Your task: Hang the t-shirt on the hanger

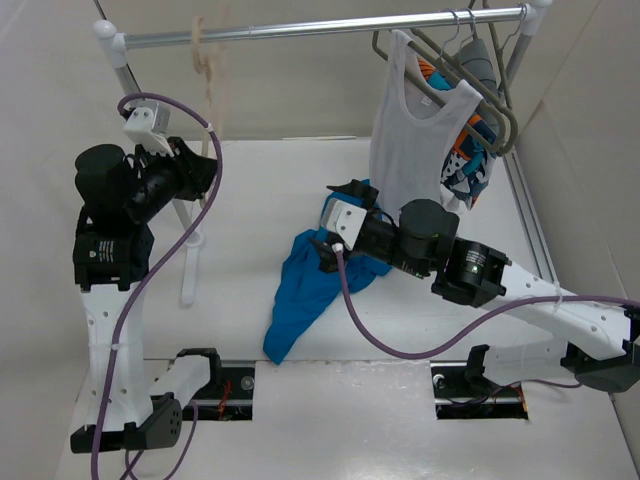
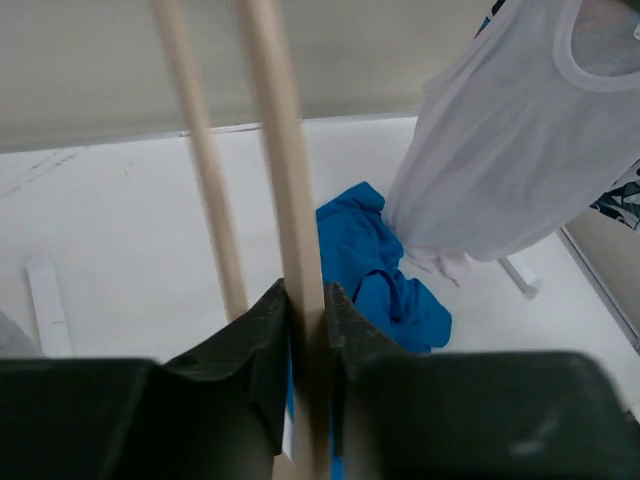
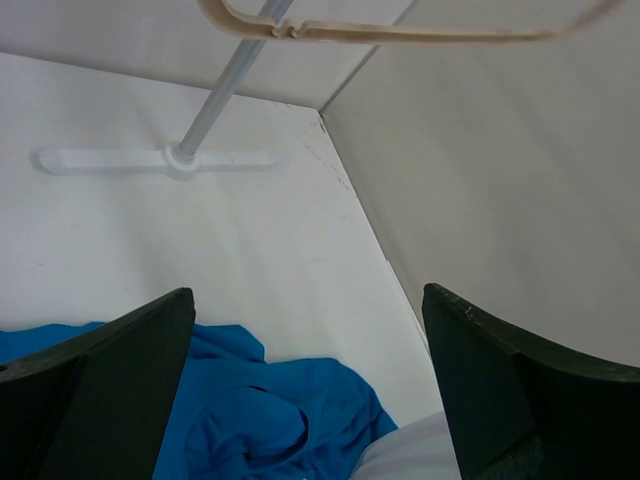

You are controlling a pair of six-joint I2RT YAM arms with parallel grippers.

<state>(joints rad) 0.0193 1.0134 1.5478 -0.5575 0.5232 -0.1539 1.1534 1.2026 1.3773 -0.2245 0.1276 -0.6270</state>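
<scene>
The hanger [image 2: 288, 200] is pinched in the left fingers [image 2: 255, 350]; right fingers [image 3: 110, 375] gape above the blue t-shirt [image 3: 270, 410].

Ahead of right gripper [image 3: 308, 330], bare table [image 3: 150, 250] is left open; its right side is closed off by wall [image 3: 500, 180]; farther ahead, rack foot [image 3: 160, 160] and hanger [image 3: 400, 33] are met.

White tabletop [image 1: 260, 190], pale beige walls [image 1: 300, 90], metal clothes rail [image 1: 330, 27] overhead, even light.
</scene>
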